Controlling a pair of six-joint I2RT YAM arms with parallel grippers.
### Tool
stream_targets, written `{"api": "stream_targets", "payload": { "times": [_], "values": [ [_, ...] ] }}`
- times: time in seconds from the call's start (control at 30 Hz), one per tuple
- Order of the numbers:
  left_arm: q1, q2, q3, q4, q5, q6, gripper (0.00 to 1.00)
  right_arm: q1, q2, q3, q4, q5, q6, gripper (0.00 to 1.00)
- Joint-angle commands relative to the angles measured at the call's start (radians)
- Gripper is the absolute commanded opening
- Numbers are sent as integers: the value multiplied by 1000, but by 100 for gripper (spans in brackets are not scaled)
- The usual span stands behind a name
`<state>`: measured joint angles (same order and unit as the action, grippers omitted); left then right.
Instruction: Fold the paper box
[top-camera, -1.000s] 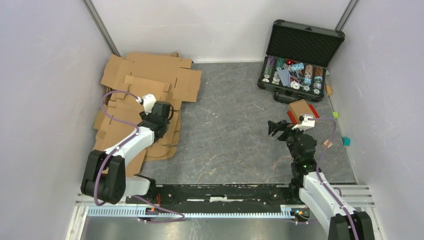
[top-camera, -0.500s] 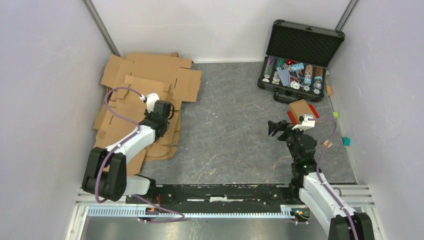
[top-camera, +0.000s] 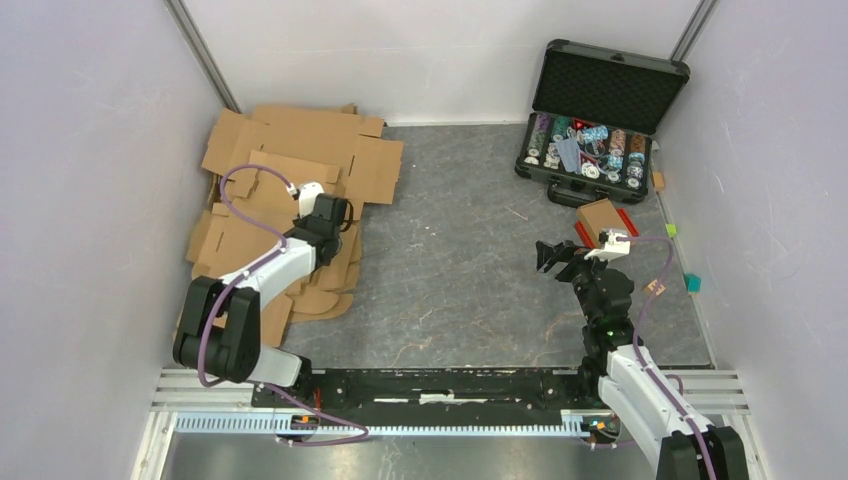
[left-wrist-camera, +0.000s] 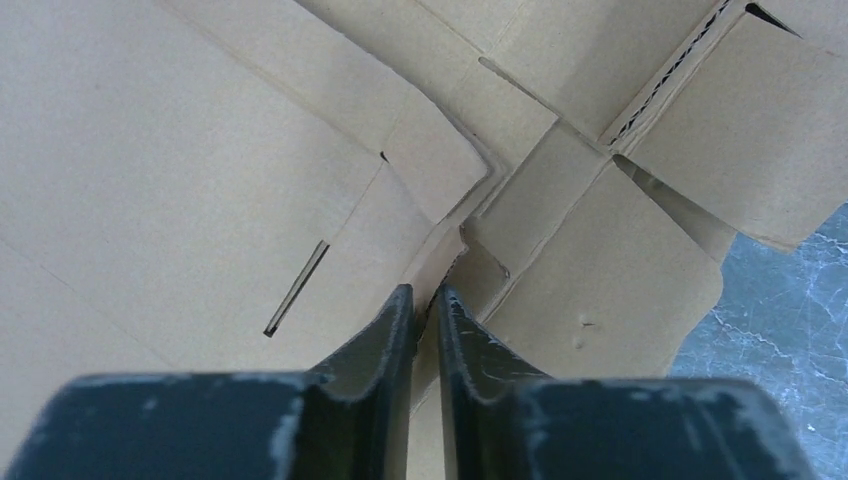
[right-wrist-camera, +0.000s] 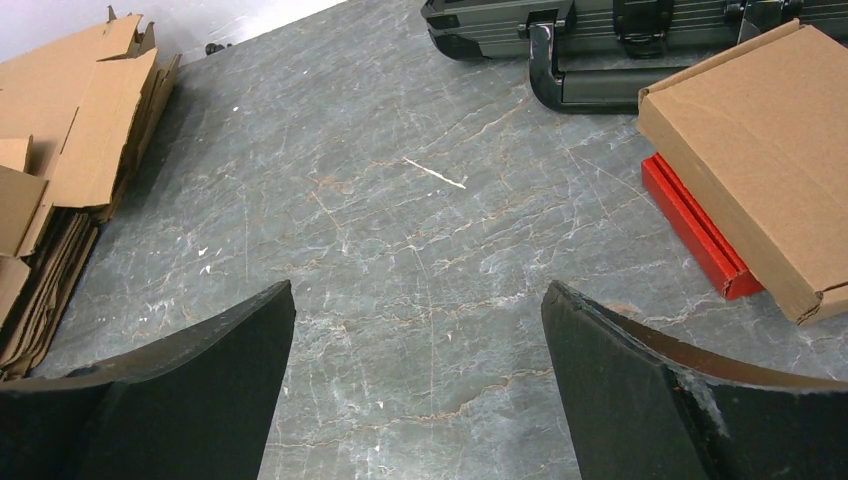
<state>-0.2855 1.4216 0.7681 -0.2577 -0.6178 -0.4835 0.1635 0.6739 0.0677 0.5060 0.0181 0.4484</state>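
Observation:
A pile of flat brown cardboard blanks (top-camera: 285, 150) lies at the back left of the table. My left gripper (top-camera: 336, 214) is down at the pile's right edge. In the left wrist view its jaws (left-wrist-camera: 424, 292) stand nearly together, pinching the raised edge of a flap of the top blank, the paper box (left-wrist-camera: 600, 230). That blank shows slots and cut flaps around the fingers. My right gripper (top-camera: 549, 256) hovers over the grey tabletop at the right, wide open (right-wrist-camera: 418, 290), with nothing between its fingers.
An open black case of poker chips (top-camera: 600, 110) stands at the back right. In front of it a closed cardboard box (right-wrist-camera: 760, 130) rests on a red item (right-wrist-camera: 700, 235). A small teal block (top-camera: 693, 284) lies by the right wall.
The left gripper has stayed at nearly the same place over the pile, and its jaws have narrowed onto the flap edge. The right arm has not moved.

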Motion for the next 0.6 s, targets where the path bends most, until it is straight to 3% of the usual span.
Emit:
{"api": "stream_targets", "payload": {
  "times": [0.0, 0.03, 0.23, 0.57],
  "values": [
    [3, 7, 38, -18, -6, 12, 6, 5, -8, -3, 16, 0, -6, 98],
    [2, -4, 32, -11, -3, 12, 2, 5, -10, -3, 16, 1, -7, 98],
    [-15, -148, -14, 28, -21, 43, 2, 5, -13, -2, 14, 1, -6, 98],
    [-142, -451, -62, 52, -168, 95, 2, 5, -21, -11, 51, -44, -8, 98]
  ]
}}
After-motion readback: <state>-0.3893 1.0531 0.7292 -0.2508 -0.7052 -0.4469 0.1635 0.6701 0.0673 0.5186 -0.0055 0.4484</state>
